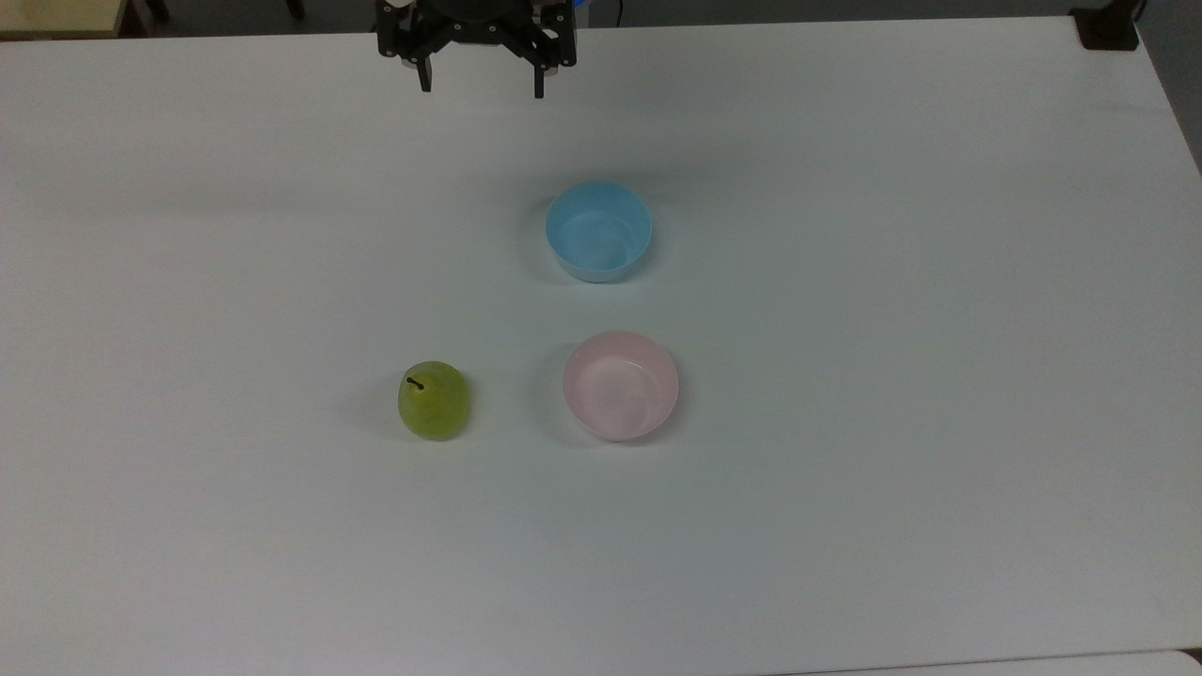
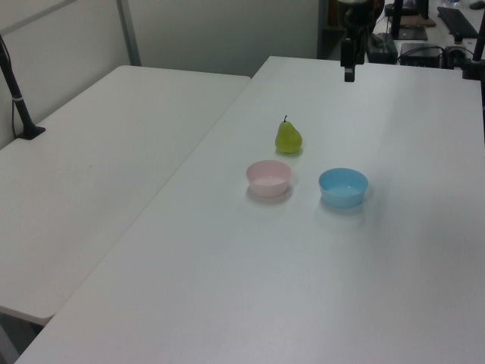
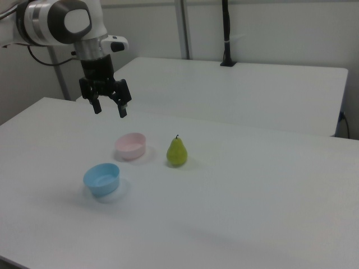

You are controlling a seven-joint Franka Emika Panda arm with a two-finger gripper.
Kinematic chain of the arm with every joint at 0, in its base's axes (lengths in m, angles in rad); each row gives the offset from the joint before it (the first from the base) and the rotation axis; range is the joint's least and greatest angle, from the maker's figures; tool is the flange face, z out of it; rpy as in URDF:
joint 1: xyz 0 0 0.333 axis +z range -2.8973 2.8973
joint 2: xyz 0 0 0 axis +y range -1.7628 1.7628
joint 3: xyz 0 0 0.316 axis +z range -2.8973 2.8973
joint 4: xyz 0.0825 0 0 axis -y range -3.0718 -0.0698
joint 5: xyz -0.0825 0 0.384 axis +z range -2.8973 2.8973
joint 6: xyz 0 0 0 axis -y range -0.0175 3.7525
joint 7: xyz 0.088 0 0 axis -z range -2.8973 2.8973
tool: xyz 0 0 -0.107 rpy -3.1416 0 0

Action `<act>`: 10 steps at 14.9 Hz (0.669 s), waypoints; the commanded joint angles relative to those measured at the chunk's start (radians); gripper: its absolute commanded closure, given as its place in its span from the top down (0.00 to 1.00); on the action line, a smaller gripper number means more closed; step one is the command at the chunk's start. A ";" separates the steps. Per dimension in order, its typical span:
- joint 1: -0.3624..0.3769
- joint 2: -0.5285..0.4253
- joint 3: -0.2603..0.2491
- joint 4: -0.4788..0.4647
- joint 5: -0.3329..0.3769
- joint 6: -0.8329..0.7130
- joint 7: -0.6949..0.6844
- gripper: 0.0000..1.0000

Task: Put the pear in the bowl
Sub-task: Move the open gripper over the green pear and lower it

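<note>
The yellow-green pear (image 1: 434, 400) (image 2: 288, 137) (image 3: 176, 152) stands upright on the white table, stem up. The pale pink bowl (image 1: 621, 385) (image 2: 268, 177) (image 3: 131, 145) sits empty a short way to the top view's right of it. My gripper (image 1: 481, 88) (image 3: 110, 108) hangs open in the air near the table's far edge in the top view, well away from both, with nothing between its fingers. In the left view my gripper (image 2: 348, 70) shows edge-on at the top.
A light blue bowl (image 1: 598, 231) (image 2: 343, 186) (image 3: 102, 179) stands empty beyond the pink one in the top view. A second white table (image 2: 98, 144) adjoins this one. A black post (image 3: 226, 33) stands on the far table.
</note>
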 commanded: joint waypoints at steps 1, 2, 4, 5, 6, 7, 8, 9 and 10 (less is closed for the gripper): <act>0.003 -0.020 -0.004 -0.010 0.021 -0.010 -0.020 1.00; 0.003 -0.020 -0.004 -0.010 0.021 -0.009 -0.020 1.00; 0.003 -0.020 -0.003 -0.010 0.021 -0.009 -0.020 1.00; 0.003 -0.020 -0.004 -0.010 0.021 -0.009 -0.020 1.00; 0.001 -0.020 -0.003 -0.010 0.021 -0.007 -0.020 1.00; 0.001 -0.019 -0.003 -0.010 0.021 -0.006 -0.021 1.00; 0.001 -0.016 -0.003 -0.010 0.021 -0.003 -0.029 1.00; 0.000 -0.010 -0.003 -0.007 0.020 0.000 -0.032 1.00; 0.000 -0.008 -0.004 -0.007 0.021 0.022 -0.032 1.00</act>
